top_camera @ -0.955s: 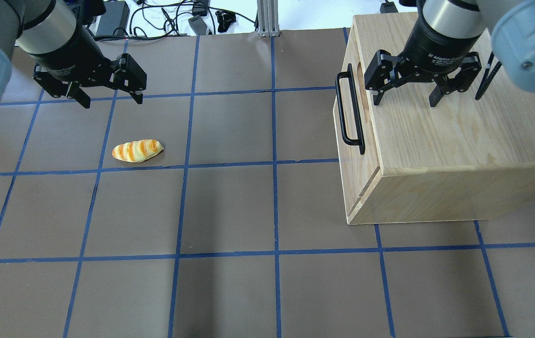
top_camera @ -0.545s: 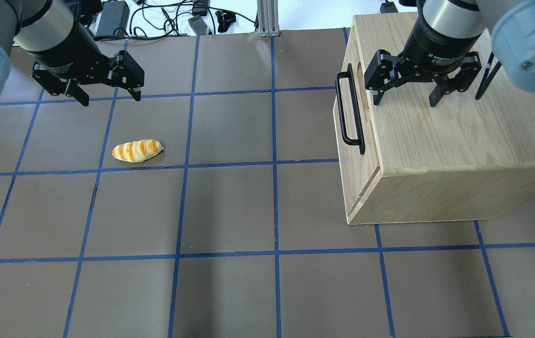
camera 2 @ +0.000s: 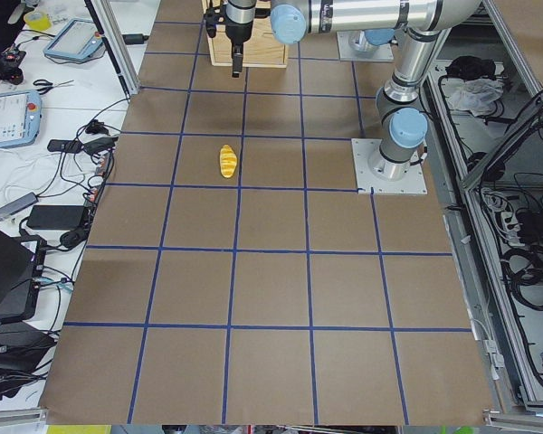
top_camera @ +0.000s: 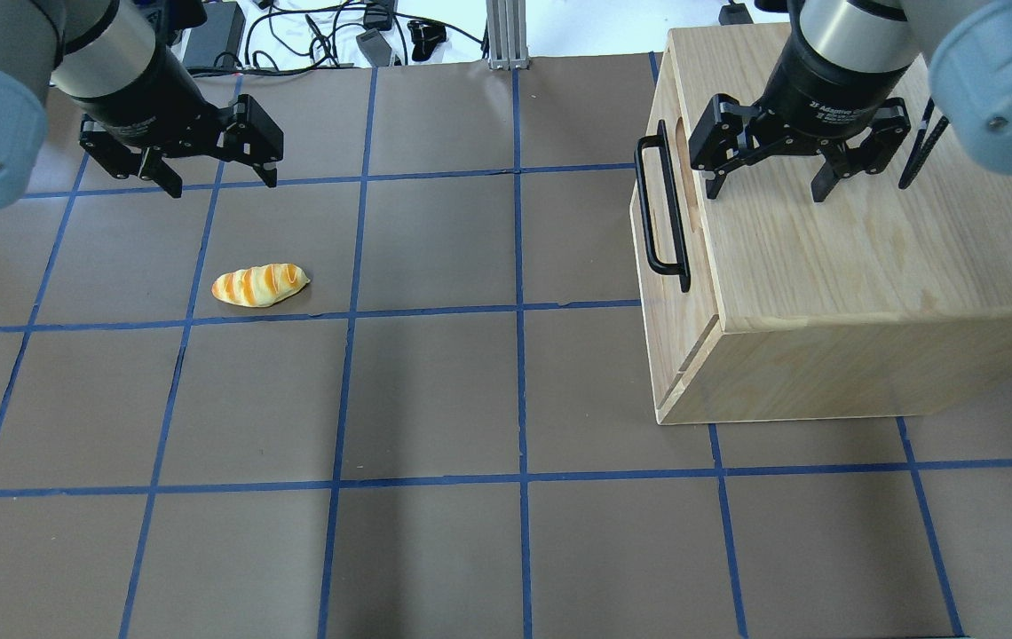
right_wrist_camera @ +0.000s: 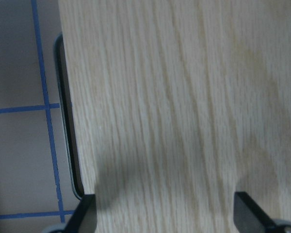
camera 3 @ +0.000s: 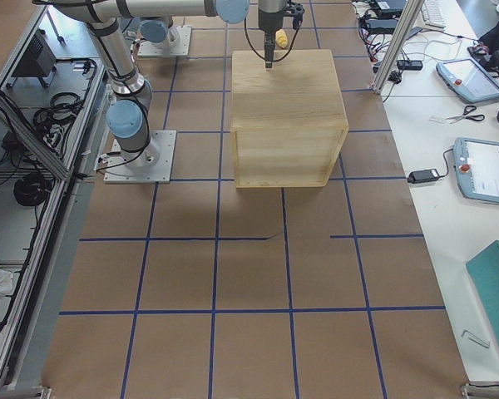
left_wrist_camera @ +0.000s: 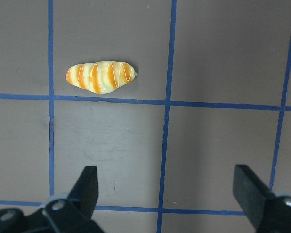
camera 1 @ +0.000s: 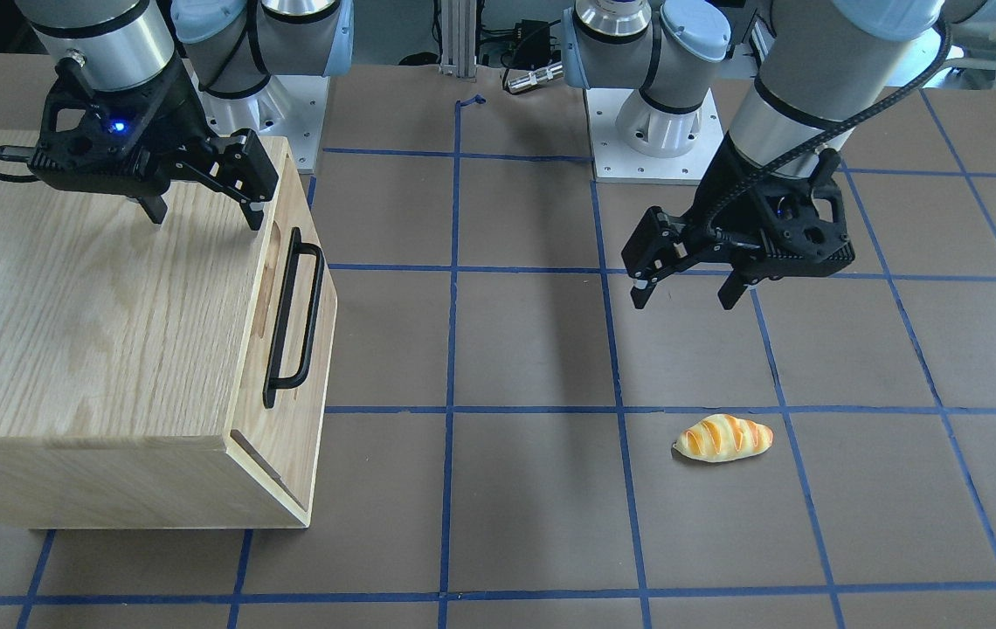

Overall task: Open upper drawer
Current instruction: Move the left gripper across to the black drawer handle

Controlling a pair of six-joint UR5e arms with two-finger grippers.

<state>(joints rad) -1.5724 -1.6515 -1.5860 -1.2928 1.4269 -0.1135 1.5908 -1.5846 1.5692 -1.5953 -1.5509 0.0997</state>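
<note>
Overhead exterior: right gripper [top_camera: 765,191] spread wide, nothing held, over cabinet [top_camera: 870,240]; upper drawer [top_camera: 697,266] front foreshortened beside its fingertip, interior hidden. Left gripper [top_camera: 224,185] likewise spread, empty.

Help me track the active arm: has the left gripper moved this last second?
Yes. Against the still bread roll in the overhead view, the left gripper shifted slightly rightward and toward the far edge.

Grained matt wood cabinet [top_camera: 870,257], matt black bar handle [top_camera: 661,213], smooth glossy bread roll [top_camera: 259,285], matt brown paper table cover [top_camera: 435,399].
</note>
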